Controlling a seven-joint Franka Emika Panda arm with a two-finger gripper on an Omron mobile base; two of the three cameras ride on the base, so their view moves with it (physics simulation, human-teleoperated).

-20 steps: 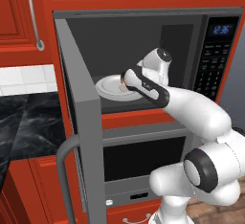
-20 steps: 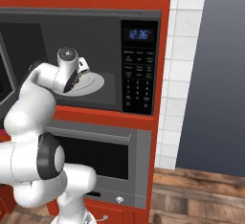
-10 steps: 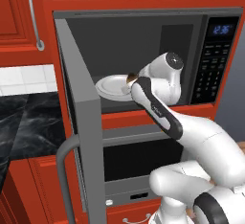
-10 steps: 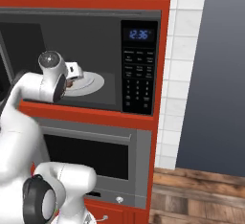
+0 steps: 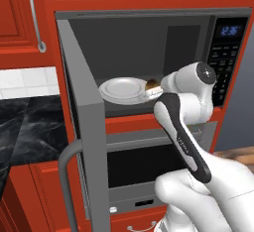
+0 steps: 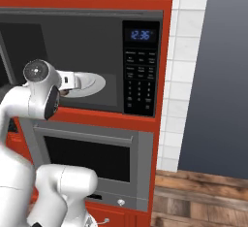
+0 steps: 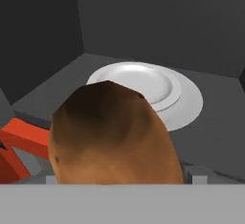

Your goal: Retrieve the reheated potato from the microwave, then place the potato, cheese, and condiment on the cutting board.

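Hand view puts the potato (image 7: 115, 134) right up against my camera, between the jaws, with the white plate (image 7: 158, 94) lying beyond it on the microwave (image 7: 143, 22) floor. From the left base view I see the potato (image 5: 152, 85) at the plate's (image 5: 121, 88) front right edge, just inside the microwave (image 5: 149, 42) opening, the door swung open, and my gripper (image 5: 161, 88) reaching in at it. The jaws stand wide around the potato; I judge they grip it across its breadth, though I cannot see the contact itself. So I reckon the task is early: the potato is caught but not yet out of the microwave. The move to the cutting board is still to do, as are the cheese and the condiment. The potato looks smooth, brown, oval, darker on top, whole and unsplit.
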